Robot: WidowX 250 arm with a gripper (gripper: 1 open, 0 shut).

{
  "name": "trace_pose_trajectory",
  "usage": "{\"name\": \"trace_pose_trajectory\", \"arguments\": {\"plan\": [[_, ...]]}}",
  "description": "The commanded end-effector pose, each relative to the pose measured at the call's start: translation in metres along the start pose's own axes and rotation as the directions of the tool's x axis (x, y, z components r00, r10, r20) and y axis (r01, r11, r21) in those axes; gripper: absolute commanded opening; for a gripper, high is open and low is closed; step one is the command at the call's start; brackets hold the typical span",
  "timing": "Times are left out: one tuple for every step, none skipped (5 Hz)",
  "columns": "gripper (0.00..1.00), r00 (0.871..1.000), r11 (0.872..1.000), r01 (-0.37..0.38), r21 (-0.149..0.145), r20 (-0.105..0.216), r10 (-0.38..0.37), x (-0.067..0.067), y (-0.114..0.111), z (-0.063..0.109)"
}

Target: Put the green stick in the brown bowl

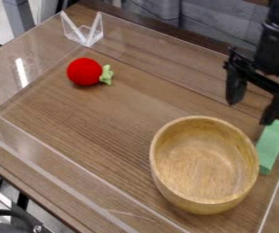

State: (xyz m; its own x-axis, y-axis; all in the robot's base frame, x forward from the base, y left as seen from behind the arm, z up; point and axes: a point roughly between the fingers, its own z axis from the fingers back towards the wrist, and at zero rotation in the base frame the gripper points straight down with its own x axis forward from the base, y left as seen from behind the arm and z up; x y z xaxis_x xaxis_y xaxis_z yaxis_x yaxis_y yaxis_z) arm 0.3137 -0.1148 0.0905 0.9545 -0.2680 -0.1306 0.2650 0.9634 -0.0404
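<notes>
The green stick (pixel 273 146) lies flat at the right edge of the table, just right of the brown bowl (pixel 204 164). That bowl is wide, shallow and of light wood, and nothing lies inside it. My gripper (pixel 258 102) hangs pointing down above the table, just above and slightly left of the stick's far end. Its two black fingers (pixel 237 91) stand apart, open, with nothing between them.
A red round fruit (pixel 86 71) with a green stem sits at the left of the wooden table (pixel 93 127). Clear plastic walls (pixel 81 32) ring the table's edges, one running close beside the stick.
</notes>
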Motion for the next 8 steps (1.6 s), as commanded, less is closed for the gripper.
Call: {"name": "trace_pose_trajectory", "arguments": {"plan": [[1.0, 0.998, 1.0, 0.011, -0.006, 0.064, -0.011, 0.013, -0.003, 0.012], [1.0, 0.997, 0.999, 0.041, -0.005, 0.06, -0.041, 0.014, -0.015, -0.004], [1.0, 0.996, 0.998, 0.068, -0.001, 0.056, -0.068, 0.019, -0.025, -0.02], [1.0, 0.995, 0.997, 0.082, -0.001, 0.048, -0.082, 0.031, -0.023, -0.031], [1.0, 0.995, 0.996, 0.089, 0.002, 0.045, -0.089, 0.042, -0.016, -0.039], [0.0, 0.996, 0.996, 0.085, 0.002, 0.039, -0.085, 0.037, -0.015, -0.051], [0.0, 0.996, 0.997, 0.079, -0.001, 0.037, -0.079, 0.03, -0.014, -0.056], [0.0, 0.997, 0.997, 0.074, -0.005, 0.037, -0.074, 0.033, -0.008, -0.054]]}}
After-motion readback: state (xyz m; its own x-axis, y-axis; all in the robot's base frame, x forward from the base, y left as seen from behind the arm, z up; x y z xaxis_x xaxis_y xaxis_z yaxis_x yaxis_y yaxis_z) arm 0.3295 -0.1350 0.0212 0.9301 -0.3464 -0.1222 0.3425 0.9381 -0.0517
